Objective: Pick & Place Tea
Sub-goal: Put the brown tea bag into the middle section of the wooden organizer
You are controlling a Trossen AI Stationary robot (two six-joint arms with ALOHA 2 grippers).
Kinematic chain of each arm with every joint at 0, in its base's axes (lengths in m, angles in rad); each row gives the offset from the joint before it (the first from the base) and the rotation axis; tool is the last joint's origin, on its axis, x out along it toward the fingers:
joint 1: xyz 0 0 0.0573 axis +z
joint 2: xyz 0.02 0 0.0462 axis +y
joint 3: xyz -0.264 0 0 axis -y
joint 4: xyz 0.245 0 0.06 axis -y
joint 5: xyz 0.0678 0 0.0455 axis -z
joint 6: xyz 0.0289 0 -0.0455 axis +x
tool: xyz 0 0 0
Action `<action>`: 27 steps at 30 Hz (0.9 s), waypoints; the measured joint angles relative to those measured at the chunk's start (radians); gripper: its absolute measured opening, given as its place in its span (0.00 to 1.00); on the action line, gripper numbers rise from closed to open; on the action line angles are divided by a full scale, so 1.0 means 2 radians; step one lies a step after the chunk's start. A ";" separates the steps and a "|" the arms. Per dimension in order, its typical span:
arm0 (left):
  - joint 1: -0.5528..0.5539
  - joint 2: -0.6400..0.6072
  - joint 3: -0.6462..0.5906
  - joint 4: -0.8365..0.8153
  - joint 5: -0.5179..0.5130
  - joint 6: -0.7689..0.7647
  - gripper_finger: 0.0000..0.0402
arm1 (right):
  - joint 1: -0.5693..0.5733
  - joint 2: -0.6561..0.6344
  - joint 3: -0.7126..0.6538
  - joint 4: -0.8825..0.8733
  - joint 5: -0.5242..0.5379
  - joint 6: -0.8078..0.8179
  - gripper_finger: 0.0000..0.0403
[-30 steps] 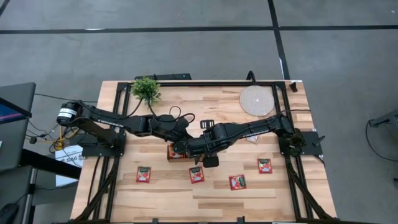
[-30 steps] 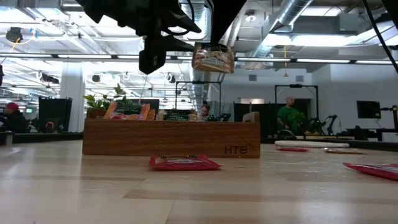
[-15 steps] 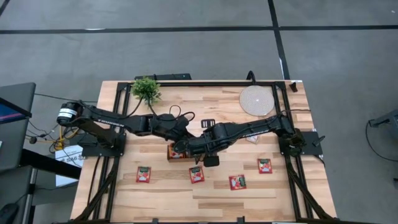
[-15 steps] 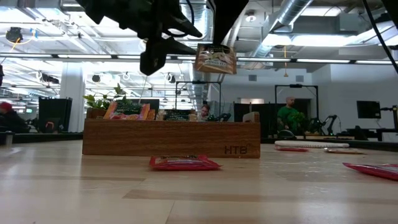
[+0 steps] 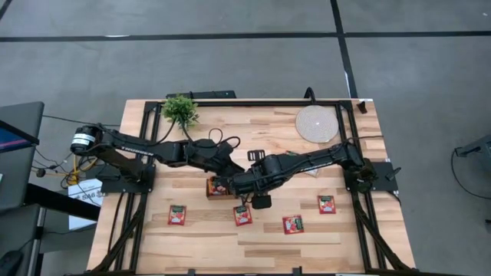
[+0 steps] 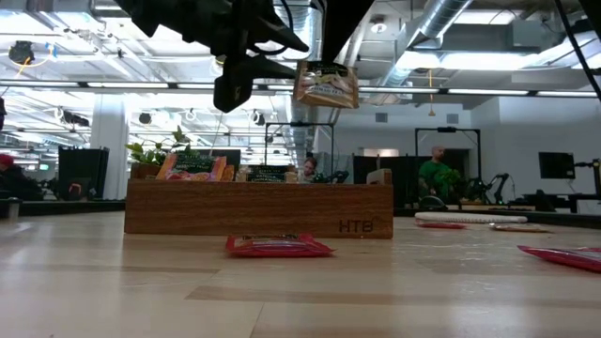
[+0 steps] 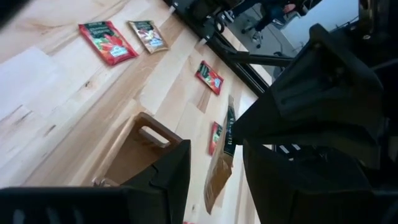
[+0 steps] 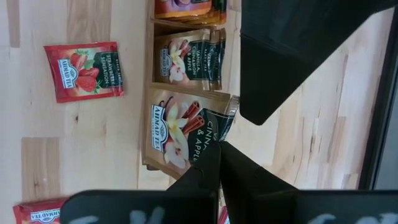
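Note:
My right gripper point(image 8: 219, 149) is shut on a pale beige tea sachet point(image 8: 186, 127), which also shows in the low view point(image 6: 326, 84), high above the brown wooden tray point(image 6: 258, 208). The tray point(image 5: 217, 188) holds more sachets standing on edge in its compartments point(image 8: 186, 59). My left gripper point(image 7: 216, 149) is open and empty, close beside the held sachet over the tray point(image 5: 222, 175). Several red sachets lie flat on the table toward its near edge point(image 5: 177, 215), point(image 5: 243, 215), point(image 5: 293, 224), point(image 5: 327, 204). My right gripper pinches the beige sachet between its two fingers at one edge point(image 8: 214, 144), near a corner. The fingers point down from above. The sachet is lifted clear and hangs over the tray, a little tilted.
A small green plant point(image 5: 180, 110) stands at the far left and a round pale mat point(image 5: 317, 123) lies at the far right. Another sachet point(image 5: 311, 170) lies partly under my right arm. The two arms cross close together over the tray.
My right gripper has kept its height with the beige sachet, which stays hanging clear above the tray.

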 joint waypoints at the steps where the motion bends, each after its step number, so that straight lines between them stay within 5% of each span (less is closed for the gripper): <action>1: 0.000 0.000 0.000 0.000 0.000 0.000 0.35 | 0.000 0.000 0.000 0.000 0.000 0.000 0.00; 27: -0.004 0.005 0.000 0.009 -0.001 0.000 0.35 | -0.011 0.000 0.033 -0.001 0.001 -0.004 0.00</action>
